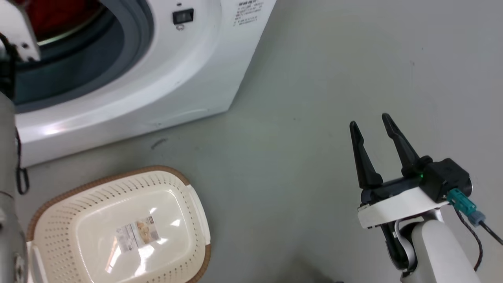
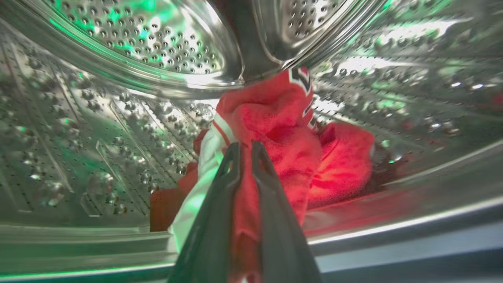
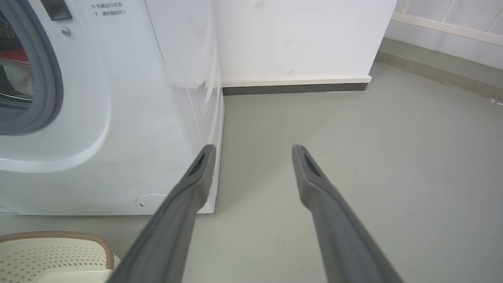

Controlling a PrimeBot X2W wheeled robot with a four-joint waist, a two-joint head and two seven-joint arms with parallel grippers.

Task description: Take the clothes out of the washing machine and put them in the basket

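Two dark fingers of the left gripper stand almost together inside the steel drum of the washing machine, pinching a fold of the clothes. How many red garments lie there, I cannot tell. In the head view the porthole is cut off at the top edge and partly covered by the left arm. The right gripper hangs spread over the floor, holding nothing. The basket stands on the floor before the machine, its near corner cut off.
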